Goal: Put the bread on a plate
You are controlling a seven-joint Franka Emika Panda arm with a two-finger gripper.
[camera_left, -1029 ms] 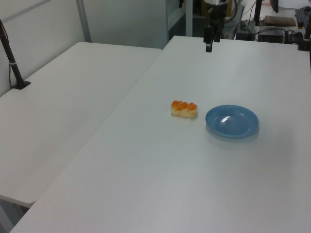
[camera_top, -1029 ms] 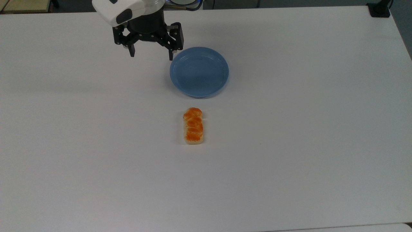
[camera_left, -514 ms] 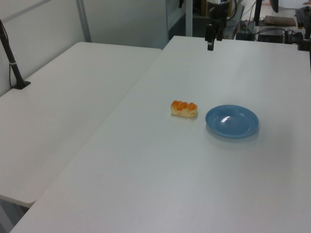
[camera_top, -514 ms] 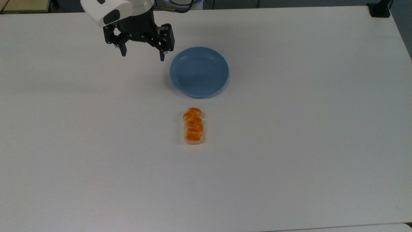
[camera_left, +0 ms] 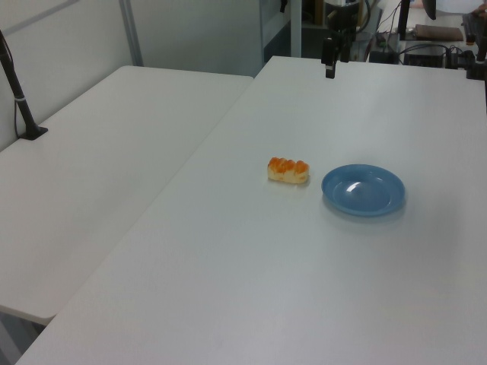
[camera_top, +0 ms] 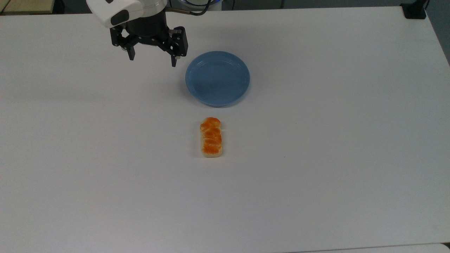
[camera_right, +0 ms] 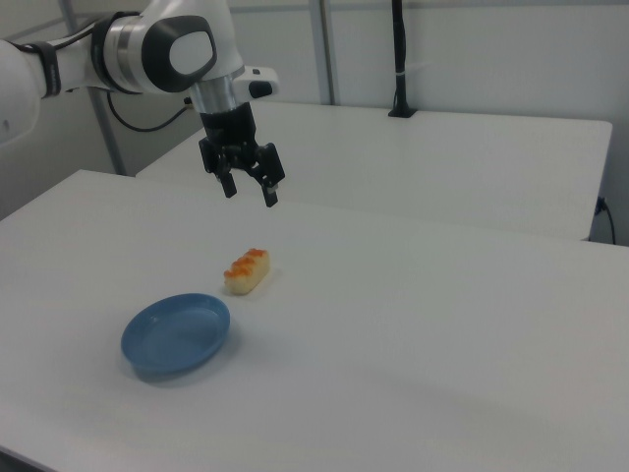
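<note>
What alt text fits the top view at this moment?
A small bread loaf lies on a white table, just below an empty blue plate. The open gripper hangs above the table at the top view's upper left, holding nothing.

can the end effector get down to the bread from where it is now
Probably yes. The bread lies alone on the bare table, apart from the plate, and the open end effector hangs above the table with nothing between.

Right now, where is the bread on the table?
In the top view, the bread lies flat on the white table near the centre, just below the blue plate and apart from it.
</note>
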